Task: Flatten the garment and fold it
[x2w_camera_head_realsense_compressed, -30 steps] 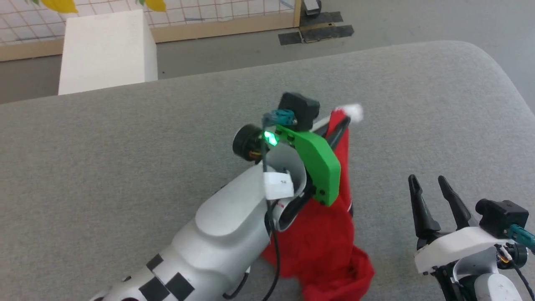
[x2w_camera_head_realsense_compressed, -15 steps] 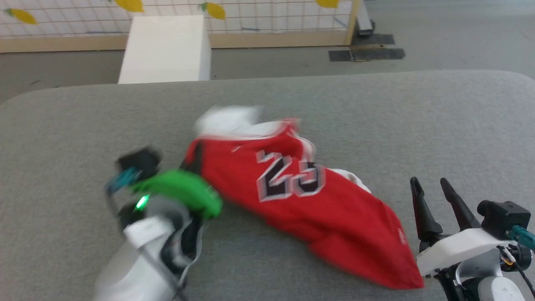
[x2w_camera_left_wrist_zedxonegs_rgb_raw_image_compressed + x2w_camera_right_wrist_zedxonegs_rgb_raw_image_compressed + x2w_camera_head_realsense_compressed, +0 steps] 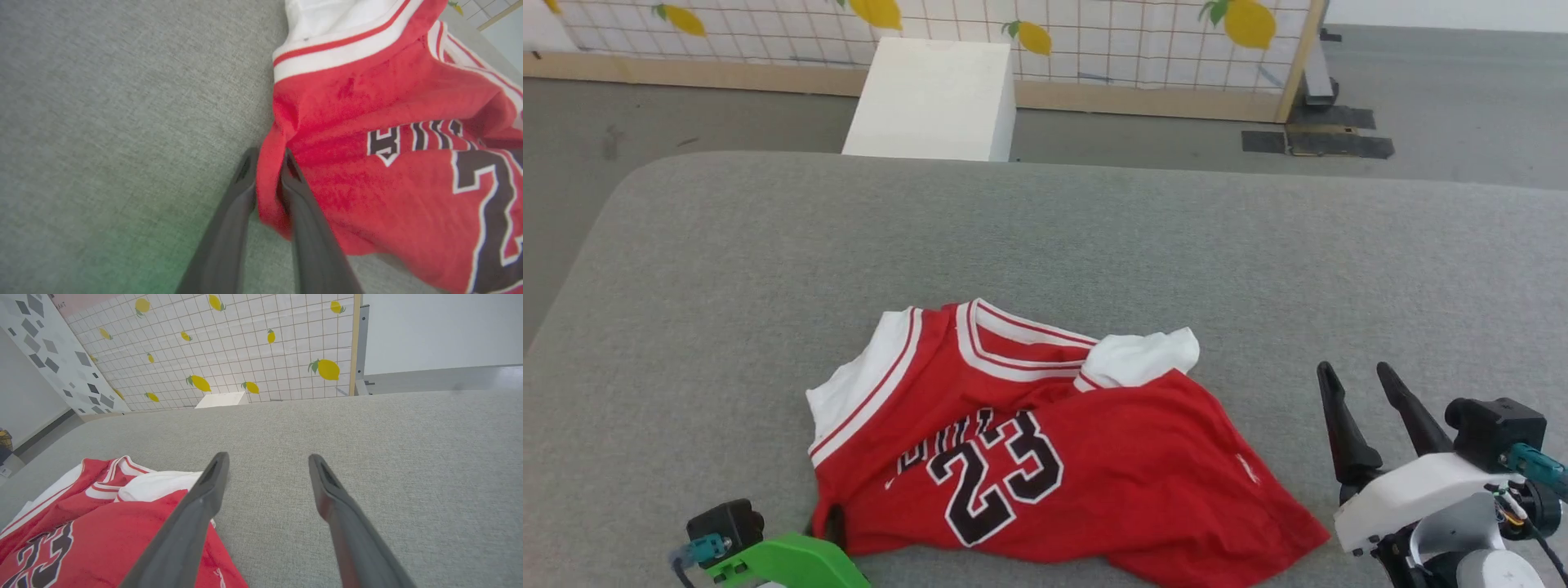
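- The left pincer is opening to let go of the garment. A fold of red cloth from the shirt's side edge lies loosely between its two dark fingers, and both touch the cloth.
- In the left wrist view, the garment spreads from that spot ahead of the pincer and to its right. The white-and-red striped trim and a white sleeve lie ahead, and the black, white-outlined letters and number lie to the right.
- On this pincer's other side is bare gray table.
- The right pincer is released, with its jaws wide apart and nothing between them. It is over the table and points toward the far edge.
- The garment lies just to the left of the right pincer. Its red hem corner is near the pincer's base, and I cannot tell whether they touch.
- The garment lies between the two pincers, rumpled and chest up on the table. The "23" shows, the collar is on the far side, and one white sleeve is bunched by the collar.
- Past the table's far edge stand a white box and a gridded panel printed with lemons.
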Tool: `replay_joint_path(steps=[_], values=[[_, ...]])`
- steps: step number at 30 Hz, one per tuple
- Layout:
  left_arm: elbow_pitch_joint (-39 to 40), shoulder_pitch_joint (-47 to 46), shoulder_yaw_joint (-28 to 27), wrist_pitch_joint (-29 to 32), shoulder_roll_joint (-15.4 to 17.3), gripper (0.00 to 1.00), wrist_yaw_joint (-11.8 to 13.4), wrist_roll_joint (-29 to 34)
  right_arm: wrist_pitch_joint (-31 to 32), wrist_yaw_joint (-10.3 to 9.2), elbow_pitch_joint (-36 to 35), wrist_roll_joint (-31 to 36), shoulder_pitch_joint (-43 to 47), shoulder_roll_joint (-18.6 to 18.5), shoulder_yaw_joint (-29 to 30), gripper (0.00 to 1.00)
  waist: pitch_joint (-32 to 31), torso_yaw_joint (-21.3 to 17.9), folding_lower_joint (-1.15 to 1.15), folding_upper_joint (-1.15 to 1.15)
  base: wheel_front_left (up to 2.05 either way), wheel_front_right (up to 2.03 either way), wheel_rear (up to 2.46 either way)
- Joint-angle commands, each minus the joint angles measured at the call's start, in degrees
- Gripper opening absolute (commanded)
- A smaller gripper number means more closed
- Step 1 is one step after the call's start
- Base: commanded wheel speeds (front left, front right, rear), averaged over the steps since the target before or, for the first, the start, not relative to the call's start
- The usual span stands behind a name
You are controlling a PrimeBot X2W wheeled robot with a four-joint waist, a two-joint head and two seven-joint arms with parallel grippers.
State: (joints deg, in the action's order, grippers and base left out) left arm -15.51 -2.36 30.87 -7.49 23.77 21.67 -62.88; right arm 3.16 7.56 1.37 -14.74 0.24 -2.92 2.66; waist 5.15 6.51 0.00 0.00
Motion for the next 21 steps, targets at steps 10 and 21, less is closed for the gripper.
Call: replay_joint_path(steps=[10,21], values=[[9.48,-3.03,-12.98,-7.48,-6.1,1.0,-6.24,19.11,2.34,-0.08,2.71,5.55,-8.73,0.04,-5.52,1.0,2.1,3.77,0.0,0.0,0.0,0.0,0.0],[12.28,-3.0,-25.15,-7.5,-19.0,1.0,-16.74,39.07,25.07,-0.08,21.01,7.18,-23.54,0.04,-8.44,1.0,7.37,6.6,0.0,0.0,0.0,0.0,0.0]])
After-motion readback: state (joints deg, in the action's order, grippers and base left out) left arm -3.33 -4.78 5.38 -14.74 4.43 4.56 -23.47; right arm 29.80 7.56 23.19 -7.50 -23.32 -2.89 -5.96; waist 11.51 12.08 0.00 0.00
